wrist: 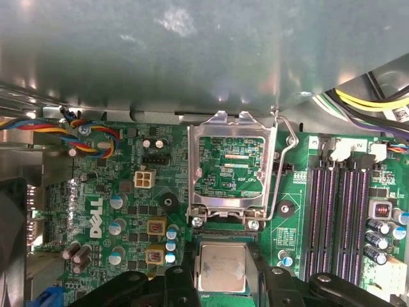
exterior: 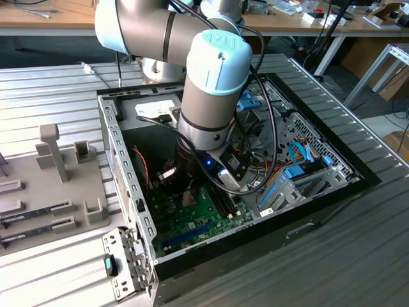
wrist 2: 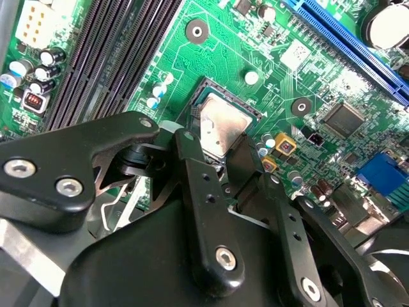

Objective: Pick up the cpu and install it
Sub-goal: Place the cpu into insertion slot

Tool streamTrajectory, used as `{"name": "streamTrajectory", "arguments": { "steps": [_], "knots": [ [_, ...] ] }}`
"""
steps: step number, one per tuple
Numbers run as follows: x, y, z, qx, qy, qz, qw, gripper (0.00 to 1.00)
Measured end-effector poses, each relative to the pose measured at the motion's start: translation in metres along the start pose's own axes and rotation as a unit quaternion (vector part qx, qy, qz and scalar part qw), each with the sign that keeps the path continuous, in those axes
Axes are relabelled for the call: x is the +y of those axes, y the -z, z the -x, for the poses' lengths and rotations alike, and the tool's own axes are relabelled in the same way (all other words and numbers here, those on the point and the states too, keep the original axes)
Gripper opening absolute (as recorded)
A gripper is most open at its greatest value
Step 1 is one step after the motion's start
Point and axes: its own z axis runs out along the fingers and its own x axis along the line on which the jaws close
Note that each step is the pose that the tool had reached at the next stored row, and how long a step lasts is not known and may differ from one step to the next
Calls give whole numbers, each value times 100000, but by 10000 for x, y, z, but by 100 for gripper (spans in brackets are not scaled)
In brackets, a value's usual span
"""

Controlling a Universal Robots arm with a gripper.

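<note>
My tool [wrist 2: 223, 157] is part open around the cpu [wrist 2: 220, 125], which lies flat on the green motherboard [wrist 2: 211, 57] at the second wrist view's center; the socket frame [wrist: 234, 163] stands flipped open.

Exterior view: high and well back, looking steeply down into the open computer case [exterior: 252, 211] lying on a slatted metal table [exterior: 51, 89], with the arm [exterior: 204, 83] reaching down over the motherboard [exterior: 192, 214]. Second wrist view: riding just behind the gripper [wrist 2: 220, 157], very near the motherboard [wrist 2: 211, 57], looking past the black fingers [wrist 2: 198, 192] onto the cpu [wrist 2: 220, 128]. First wrist view: also close above the motherboard [wrist: 128, 192], facing the raised socket frame [wrist: 233, 169]; shared in both wrist views, the cpu [wrist: 222, 267] and the memory slots [wrist: 339, 211].
</note>
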Motion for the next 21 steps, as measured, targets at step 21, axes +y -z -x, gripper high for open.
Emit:
{"name": "streamTrajectory", "arguments": {
  "steps": [21],
  "knots": [
    [0,-8,3,197,-494,13,99999,55]
  ]
}}
